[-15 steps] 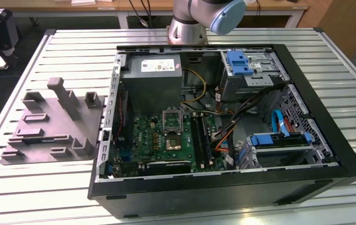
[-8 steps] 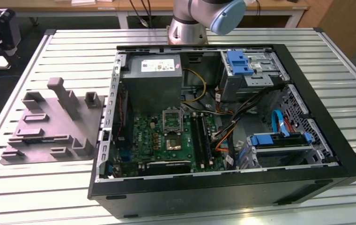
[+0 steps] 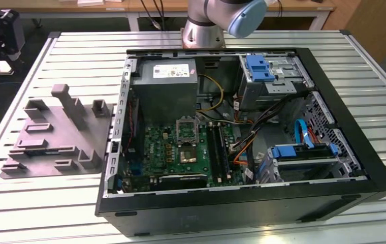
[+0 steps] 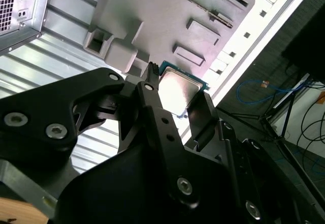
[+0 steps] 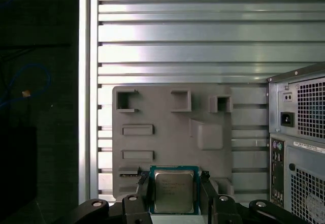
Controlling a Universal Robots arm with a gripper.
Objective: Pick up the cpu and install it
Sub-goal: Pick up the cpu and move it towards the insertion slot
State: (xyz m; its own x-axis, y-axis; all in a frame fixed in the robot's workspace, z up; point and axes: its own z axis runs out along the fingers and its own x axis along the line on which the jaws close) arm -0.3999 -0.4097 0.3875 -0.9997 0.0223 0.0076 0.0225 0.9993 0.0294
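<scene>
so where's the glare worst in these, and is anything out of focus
First wrist view: the table slats blow out in bright bands, while the cpu is crisp. Second wrist view: glare washes the cpu's metal top, and the pincer near the lens sits in shadow. Exterior view: light is even, dimmer inside the computer case; nothing looks badly blurred.

Exterior view overlooks case (image 3: 247,206) and tray (image 3: 49,152) from above; both wrist views face the tray closer.

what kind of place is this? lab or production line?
Likely a robotics lab test cell, not a line: one arm at a slatted aluminium table, an opened desktop PC case beside a grey fixture tray, wooden benches behind. The gripper holds the cpu.
</scene>
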